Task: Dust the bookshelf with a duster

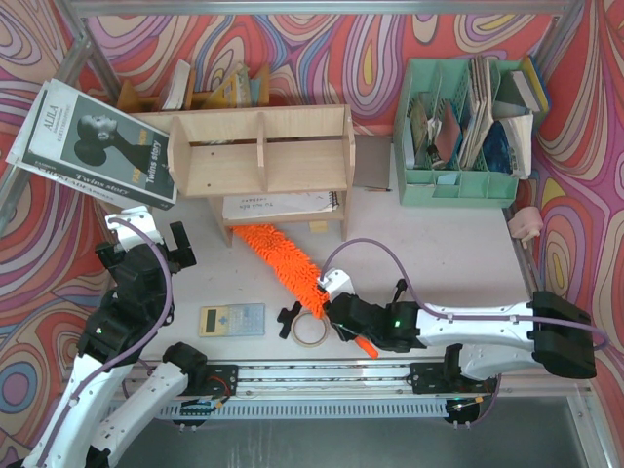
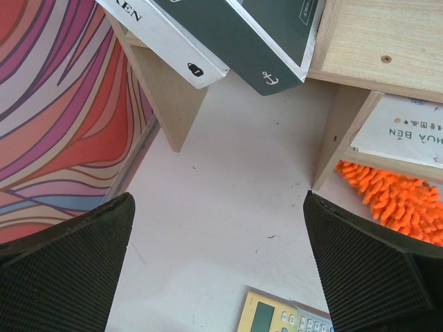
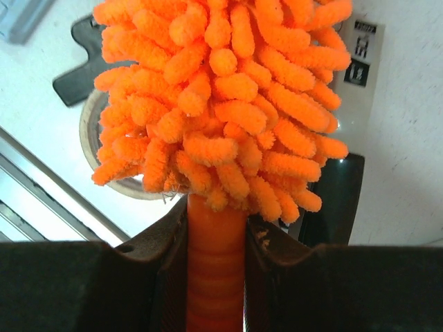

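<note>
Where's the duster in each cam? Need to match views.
Top external: duster runs diagonally at centre, from the bookshelf front to the right claw.
Left wrist: duster fluff at right edge, beside the bookshelf leg.
Right wrist: duster fills centre, handle shut in the right claw.
Shared landmark: calculator, left of duster from above, bottom edge in left wrist; unclear in right wrist.

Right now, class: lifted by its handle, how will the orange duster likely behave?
The duster head is loose fluffy strands, so probably light and soft. Its ribbed handle, pinched in the right tool, seems unlikely to slip; the long head may sag.
</note>
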